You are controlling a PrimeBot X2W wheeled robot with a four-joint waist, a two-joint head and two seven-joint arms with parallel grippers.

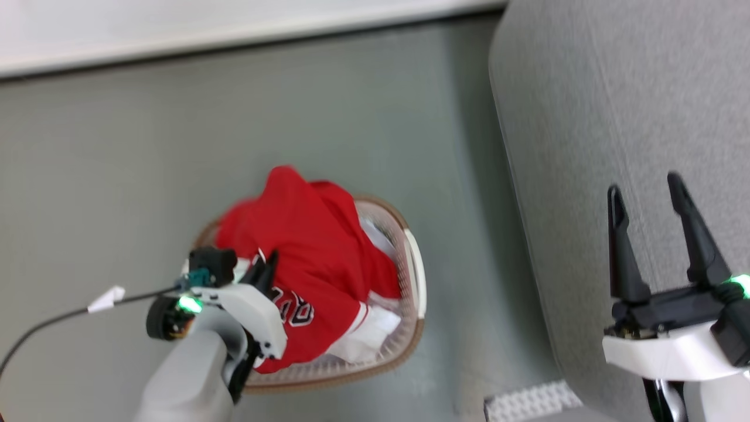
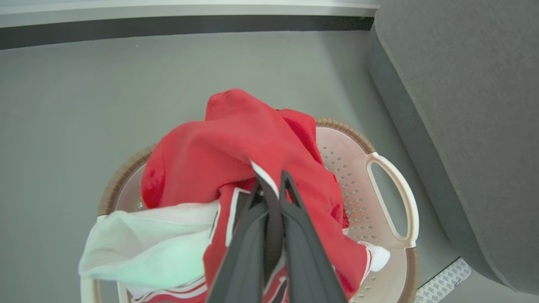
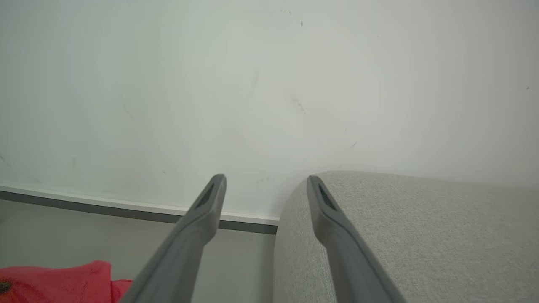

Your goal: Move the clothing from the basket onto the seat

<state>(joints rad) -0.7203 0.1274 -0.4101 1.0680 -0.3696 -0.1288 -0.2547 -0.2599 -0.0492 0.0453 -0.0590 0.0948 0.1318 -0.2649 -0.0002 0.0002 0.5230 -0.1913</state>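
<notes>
A: Left wrist view first, seeing left gripper (image 2: 271,179) pressed shut on a red fold of the clothing (image 2: 236,139), right by the white-striped trim.
B: Same read. Thin pinch tho, close to the tips. Can't tell how much cloth actually caught.
A: Rest of the pile?
B: Heaped in the basket (image 1: 417,264), humped above the rim, w/ a white part spilling over the left edge. Basket down on the floor (image 1: 176,146), near the seat (image 1: 615,88), on its left. No garment on the visible part of the seat.
A: Right gripper (image 1: 644,193)?
B: Spread wide, holding nothing, hovering over the seat's edge, aimed at the wall (image 3: 252,84).
A: So, lift step, prob.?
B: Looks like it. Go straight up & slow, high enough to clear the rim before any sideways move. Dragging early could tip or slide the basket; light plastic, by the look.
A: And w/ more than one garment tangled?
B: Expect a 2nd piece to tag along or slip off mid-way. Pause after lifting, check for droop. If slipping, set back down & re-pinch deeper, w/ more cloth in the jaws.
A: Drop-off?
B: Carry well over the cushion, not just the edge. Lower till slack, then open. Shift right arm aside if needed, no crossing paths.
</notes>
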